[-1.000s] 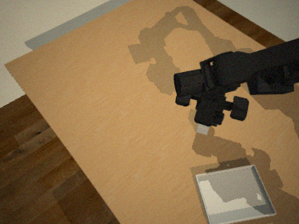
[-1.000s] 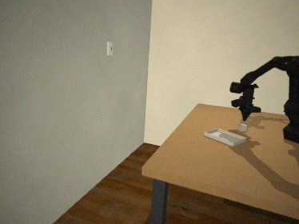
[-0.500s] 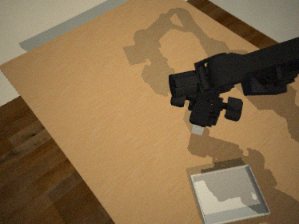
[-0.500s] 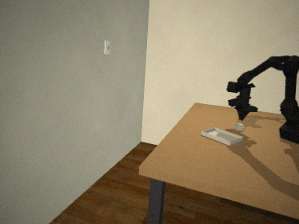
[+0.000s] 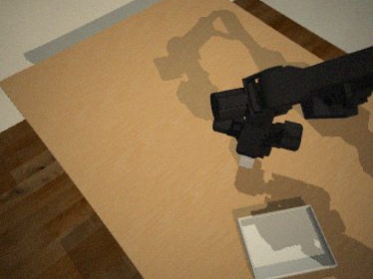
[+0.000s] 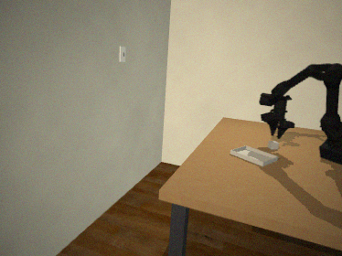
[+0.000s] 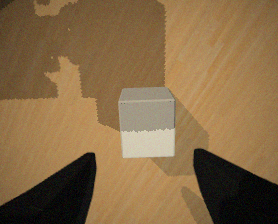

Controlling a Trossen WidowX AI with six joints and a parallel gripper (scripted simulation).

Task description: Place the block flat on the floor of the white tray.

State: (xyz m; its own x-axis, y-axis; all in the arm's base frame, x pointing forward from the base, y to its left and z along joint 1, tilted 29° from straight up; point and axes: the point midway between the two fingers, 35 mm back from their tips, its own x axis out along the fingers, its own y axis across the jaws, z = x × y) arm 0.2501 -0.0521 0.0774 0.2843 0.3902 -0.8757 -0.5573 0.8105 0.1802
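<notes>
A small white-grey block (image 7: 147, 122) lies on the wooden table, partly in the arm's shadow. In the top view the block (image 5: 246, 161) peeks out just under the gripper, and it shows in the exterior view (image 6: 273, 144) beside the tray. My gripper (image 7: 144, 158) hovers above the block with its two dark fingers spread open, one on each side and apart from it; it also shows in the top view (image 5: 254, 146) and the exterior view (image 6: 279, 130). The white tray (image 5: 285, 240) (image 6: 254, 154) lies empty on the table, a little away from the block toward the near edge.
The arm's base (image 6: 331, 137) stands at the table's far right. The table edge (image 6: 201, 198) drops to a wooden floor. Walls stand behind the table.
</notes>
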